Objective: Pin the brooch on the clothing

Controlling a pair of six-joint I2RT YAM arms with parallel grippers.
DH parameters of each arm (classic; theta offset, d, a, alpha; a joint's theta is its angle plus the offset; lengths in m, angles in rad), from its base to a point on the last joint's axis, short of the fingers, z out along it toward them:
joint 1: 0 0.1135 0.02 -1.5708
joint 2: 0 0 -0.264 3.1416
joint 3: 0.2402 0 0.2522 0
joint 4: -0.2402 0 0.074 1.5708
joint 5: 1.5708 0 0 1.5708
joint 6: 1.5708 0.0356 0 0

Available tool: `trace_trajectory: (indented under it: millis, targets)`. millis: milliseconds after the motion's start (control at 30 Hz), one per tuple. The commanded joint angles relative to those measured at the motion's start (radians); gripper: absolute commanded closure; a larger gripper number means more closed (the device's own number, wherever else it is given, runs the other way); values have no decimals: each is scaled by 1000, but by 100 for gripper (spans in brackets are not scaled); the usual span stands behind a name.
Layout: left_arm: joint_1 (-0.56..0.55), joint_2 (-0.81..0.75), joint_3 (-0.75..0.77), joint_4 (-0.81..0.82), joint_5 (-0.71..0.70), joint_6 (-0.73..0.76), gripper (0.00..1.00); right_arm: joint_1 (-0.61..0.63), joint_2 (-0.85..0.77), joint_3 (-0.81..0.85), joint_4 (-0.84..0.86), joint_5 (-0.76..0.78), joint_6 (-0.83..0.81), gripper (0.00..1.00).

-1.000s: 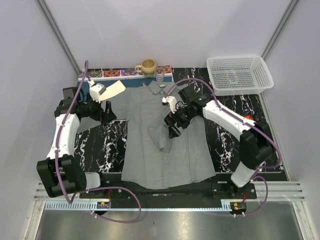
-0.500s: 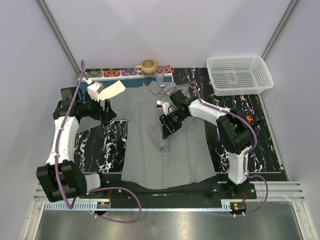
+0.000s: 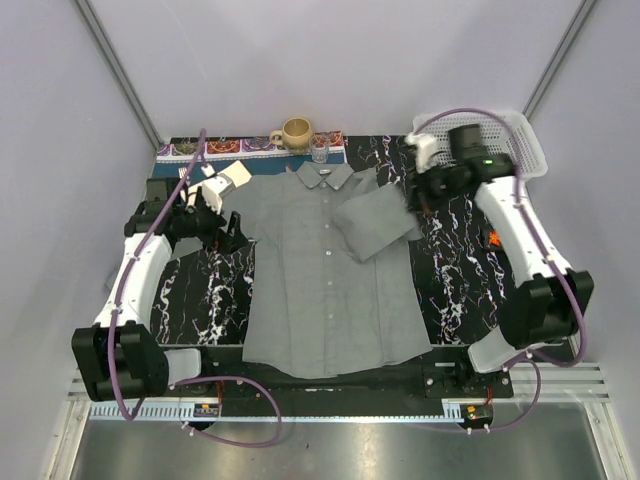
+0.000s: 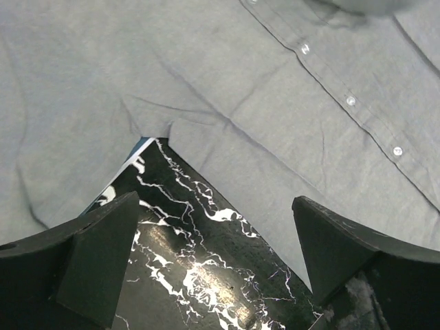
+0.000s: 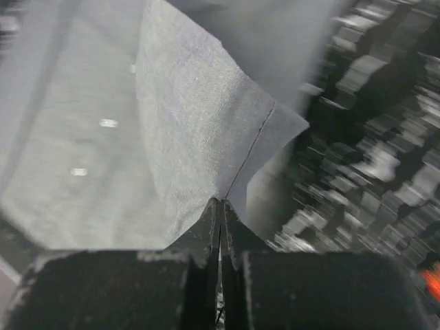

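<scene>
The clothing (image 3: 325,270), a grey button-up shirt, lies flat on the black marbled table, collar toward the back. My right gripper (image 3: 414,196) is shut on the edge of its right sleeve (image 5: 199,117), which is being lifted toward the right; the wrist view shows cloth pinched between the closed fingertips, at the right gripper (image 5: 221,206). The brooch (image 3: 492,237), a tiny orange-red piece, lies on the table beside the right arm, and shows as a blurred brooch (image 5: 432,282) in the right wrist view. My left gripper (image 3: 232,232) hangs open over bare table by the shirt's left armpit, the left gripper (image 4: 216,261) holding nothing.
A white mesh basket (image 3: 480,150) stands at the back right. A tan cup (image 3: 296,132) and a small glass (image 3: 320,152) sit behind the collar on a patterned placemat (image 3: 230,146). Grey walls close in both sides.
The right gripper closed on the sleeve that lay folded over the shirt front and began lifting it toward the right. The left gripper shifted slightly toward the shirt.
</scene>
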Motion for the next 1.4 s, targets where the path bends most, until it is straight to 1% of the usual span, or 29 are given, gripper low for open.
trace_trajectory:
  millis: [0, 67, 133, 167, 233, 267, 300, 400, 567, 700, 900, 1033, 1200, 1367]
  targets:
    - [-60, 7, 3, 29, -50, 65, 4, -209, -77, 84, -173, 231, -187, 100]
    - [-91, 41, 13, 36, -85, 66, 4, -261, -85, 110, -163, 311, -234, 100]
    - [-114, 71, 30, 42, -108, 66, 5, -362, -74, 159, -138, 356, -272, 100]
    - [-131, 84, 36, 40, -111, 66, 9, -389, -53, 179, -128, 384, -282, 100]
    - [-162, 120, 52, 42, -130, 65, 13, -457, -25, 245, -98, 405, -303, 100]
    - [-171, 136, 56, 40, -134, 60, 16, -473, 10, 266, -88, 422, -308, 100]
    - [-179, 147, 65, 40, -139, 56, 17, -488, 30, 307, -74, 424, -313, 100]
    - [-209, 190, 76, 45, -151, 56, 20, -511, 97, 363, -45, 450, -336, 100]
    - [-219, 214, 81, 51, -182, 53, 21, -542, 186, 415, 3, 517, -379, 100]
    - [-219, 214, 66, 53, -188, 56, 21, -579, 228, 464, 26, 560, -400, 100]
    - [-219, 214, 63, 57, -185, 51, 21, -633, 268, 477, 31, 580, -431, 100]
    - [-219, 214, 64, 57, -182, 50, 21, -662, 262, 421, 34, 582, -460, 100]
    - [-219, 219, 63, 65, -173, 40, 20, -683, 268, 348, 84, 570, -458, 100]
    - [-219, 217, 58, 69, -171, 33, 19, -683, 312, 357, 98, 544, -440, 100]
